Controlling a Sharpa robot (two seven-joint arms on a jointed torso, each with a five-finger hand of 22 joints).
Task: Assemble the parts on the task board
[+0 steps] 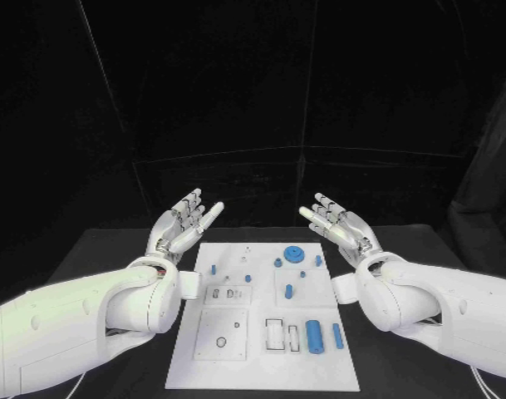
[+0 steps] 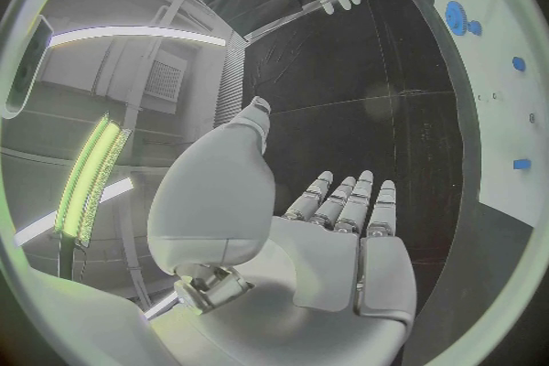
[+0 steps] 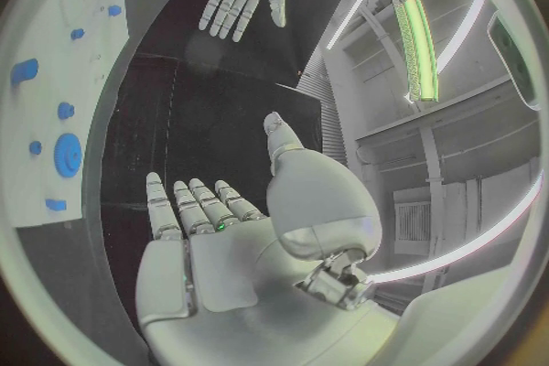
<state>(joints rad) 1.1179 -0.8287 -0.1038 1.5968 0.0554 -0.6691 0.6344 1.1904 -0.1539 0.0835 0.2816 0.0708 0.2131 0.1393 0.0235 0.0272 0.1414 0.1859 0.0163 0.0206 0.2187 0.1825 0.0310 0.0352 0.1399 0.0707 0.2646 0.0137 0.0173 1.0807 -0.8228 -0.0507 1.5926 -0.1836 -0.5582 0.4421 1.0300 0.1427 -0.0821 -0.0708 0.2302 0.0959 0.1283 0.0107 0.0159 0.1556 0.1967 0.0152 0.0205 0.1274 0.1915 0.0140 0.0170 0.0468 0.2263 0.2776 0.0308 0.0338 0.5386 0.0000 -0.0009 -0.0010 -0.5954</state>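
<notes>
Left hand [image 1: 184,223] and right hand [image 1: 339,223] flank the task board's [image 1: 193,366] far end, fingers spread wide, holding nothing. Blue parts [image 1: 314,336] lie on the board; arms hide only small bits of its side edges.

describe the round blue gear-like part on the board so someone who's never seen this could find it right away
Start at the white task board in the middle of the black table, lying between the two raised hands. Go to its far end, towards the right hand: the round blue part lies there. Its neighbours are small blue pegs and long bars; this is the only wide, flat disc.
</notes>
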